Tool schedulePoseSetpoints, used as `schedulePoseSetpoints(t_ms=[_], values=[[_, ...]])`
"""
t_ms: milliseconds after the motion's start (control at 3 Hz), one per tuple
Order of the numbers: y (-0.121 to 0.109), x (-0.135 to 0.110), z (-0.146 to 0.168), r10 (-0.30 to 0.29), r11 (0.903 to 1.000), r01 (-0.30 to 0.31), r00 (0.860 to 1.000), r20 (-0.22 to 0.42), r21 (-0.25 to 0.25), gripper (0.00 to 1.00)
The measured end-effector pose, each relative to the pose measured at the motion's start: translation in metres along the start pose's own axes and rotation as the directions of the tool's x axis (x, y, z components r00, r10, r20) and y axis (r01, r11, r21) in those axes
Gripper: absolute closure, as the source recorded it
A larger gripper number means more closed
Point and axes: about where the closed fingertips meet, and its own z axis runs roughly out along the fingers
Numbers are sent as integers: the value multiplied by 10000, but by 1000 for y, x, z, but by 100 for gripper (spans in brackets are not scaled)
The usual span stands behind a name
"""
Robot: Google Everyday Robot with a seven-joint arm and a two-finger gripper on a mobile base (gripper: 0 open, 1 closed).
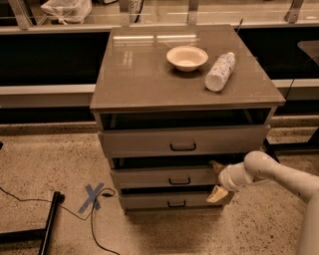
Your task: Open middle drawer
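Note that the middle drawer (pixel 149 177) has a plain grey front and a black loop handle (pixel 179 181). The gripper (pixel 218 180), at that drawer's right end in the lower right of the frame, is pale tan; its arm (pixel 284 174) is white. The cabinet top (pixel 139 74) is glossy grey-brown. On it you see a cream bowl (pixel 187 57) and a white bottle (pixel 220 71). The floor (pixel 45 159) is beige with dark speckles. At lower left, the tape cross (pixel 92 196) is blue and the cable (pixel 94 229) is black. The bag (pixel 66 9) at upper left is white.
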Motion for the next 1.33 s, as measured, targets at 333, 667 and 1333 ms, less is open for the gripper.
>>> schedulePoseSetpoints(t_ms=[333,667,1333], values=[[0,-1,-1,-1,10000,1,10000,0,0,18],[0,-1,-1,-1,10000,1,10000,1,-1,0],[-3,-6,-1,-265,9994,256,9989,-391,-227,0]])
